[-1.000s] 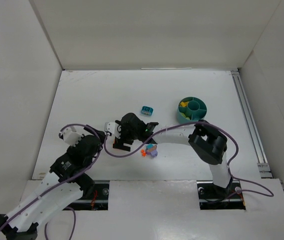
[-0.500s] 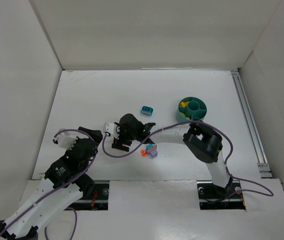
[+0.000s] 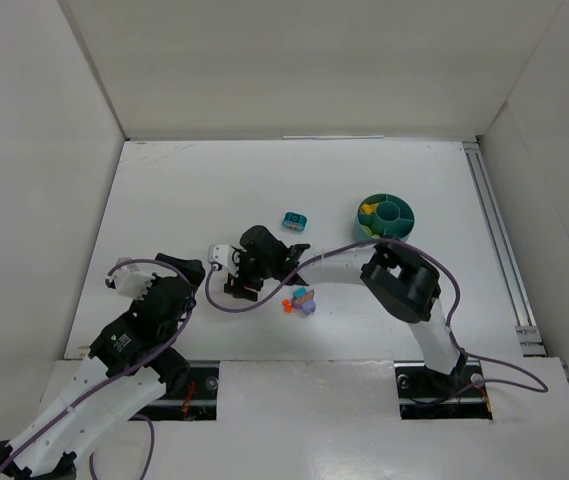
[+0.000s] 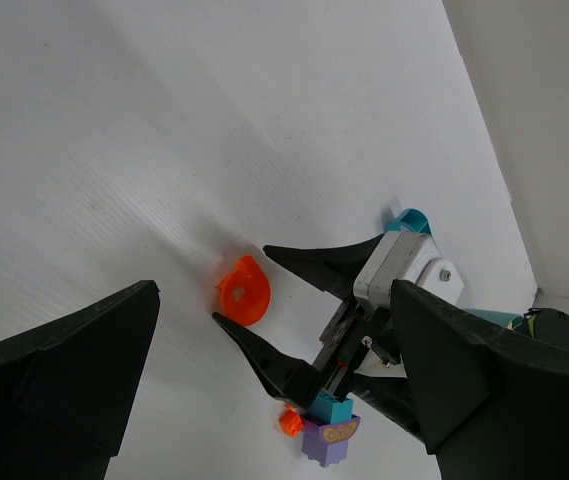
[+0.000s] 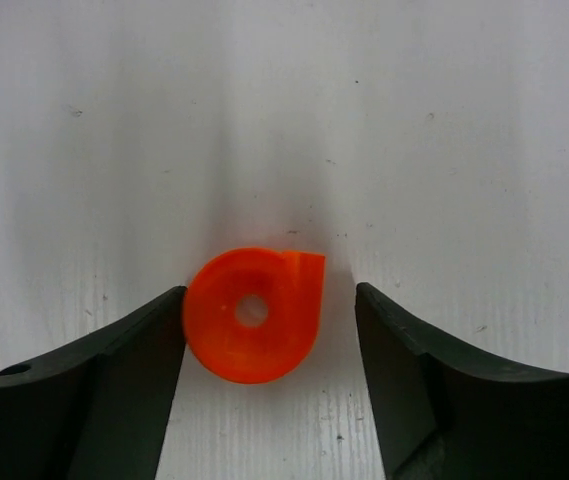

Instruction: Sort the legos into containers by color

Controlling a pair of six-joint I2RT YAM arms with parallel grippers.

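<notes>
1. Between the spread fingers of the right gripper (image 5: 269, 295) a round orange-red brick (image 5: 254, 318) lies flat on the white table (image 5: 444, 120). One finger is against its rim and the other just beside it, so nothing is pinched.
2. Near that gripper, toward the arm bases, sits a purple brick (image 3: 307, 305) with a teal piece on top and a tiny orange brick (image 3: 287, 306) just beside it.
3. The left gripper (image 4: 274, 292) hangs wide open and empty, looking onto the same spot.
4. Farther back lies a lone teal brick (image 3: 295, 220). To its right is the teal bowl (image 3: 408, 226) — yellow pieces (image 3: 367, 211) lie in one compartment.
</notes>
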